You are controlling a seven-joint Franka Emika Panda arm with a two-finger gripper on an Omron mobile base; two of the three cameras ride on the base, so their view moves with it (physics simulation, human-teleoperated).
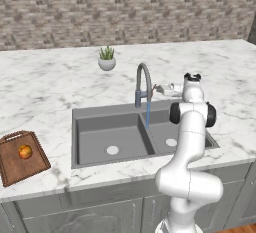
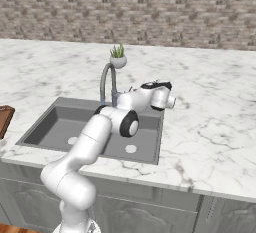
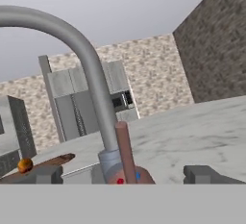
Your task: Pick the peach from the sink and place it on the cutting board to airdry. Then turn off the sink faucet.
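Observation:
The peach (image 1: 25, 151) lies on the reddish-brown cutting board (image 1: 12, 166) at the counter's left front edge; the hand view also catches the peach (image 3: 25, 164) and the board (image 3: 54, 161) far off. A thin blue stream of water (image 1: 148, 114) runs from the grey gooseneck faucet (image 1: 144, 83) into the dark double sink (image 1: 95, 137). My gripper (image 1: 158, 89) is open at the faucet's base, on its right side. In the hand view my gripper (image 3: 126, 175) has its fingertips spread wide, with the brownish lever (image 3: 124, 151) standing between them in front of the faucet (image 3: 91, 74). I cannot tell whether a finger touches the lever.
A small potted plant (image 1: 106, 59) stands behind the faucet on the marble counter (image 1: 50, 92), which ends at a brick wall. From the right, the arm reaches across the sink (image 2: 55, 122) to the faucet (image 2: 106, 81), and the cutting board's corner (image 2: 4, 117) shows at the left edge.

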